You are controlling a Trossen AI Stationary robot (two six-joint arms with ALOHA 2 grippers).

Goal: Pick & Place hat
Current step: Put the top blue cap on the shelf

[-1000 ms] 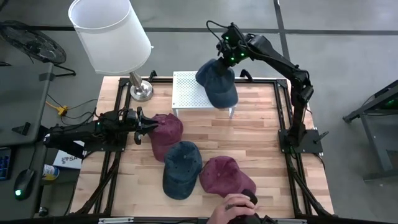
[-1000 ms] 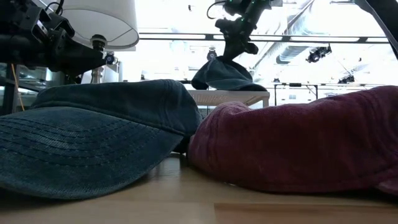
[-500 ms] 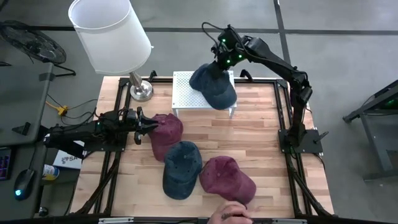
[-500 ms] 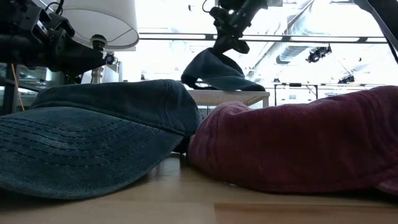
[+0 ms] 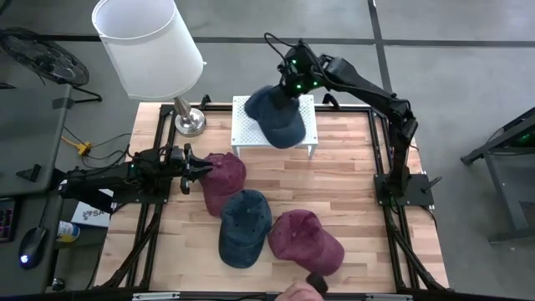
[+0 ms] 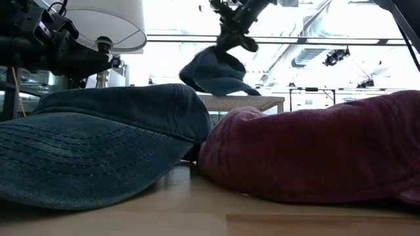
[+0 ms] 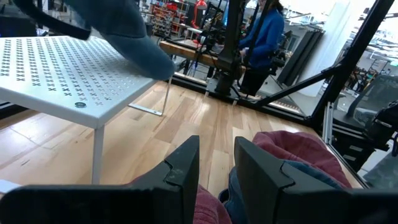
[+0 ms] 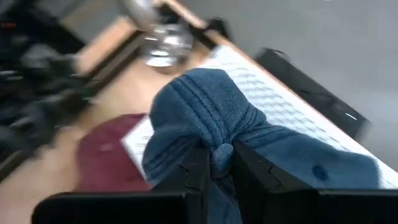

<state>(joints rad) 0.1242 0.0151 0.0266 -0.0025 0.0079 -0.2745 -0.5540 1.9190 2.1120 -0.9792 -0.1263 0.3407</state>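
Denim-blue cap (image 5: 275,118) carried leftward over the white perforated stand (image 5: 247,125).

Left gripper (image 5: 189,167) idle, fingers a little apart, empty, beside the maroon cap (image 5: 222,178). Blue (image 5: 244,227) and maroon (image 5: 304,241) caps wait mid-table. Right gripper (image 5: 292,83), pinched shut on the cap's crown, has swung it from the stand's right edge toward its middle; the cap hangs above, release probably close.

So the blue denim cap (image 5: 274,117) is pinched by a bunched fold of its crown in the right gripper (image 8: 216,163) and hangs below it, brim drooping, over the white perforated stand (image 5: 306,124). Three more caps lie on the table well away from that gripper: maroon (image 5: 224,177), blue (image 5: 243,226), maroon (image 5: 304,241).
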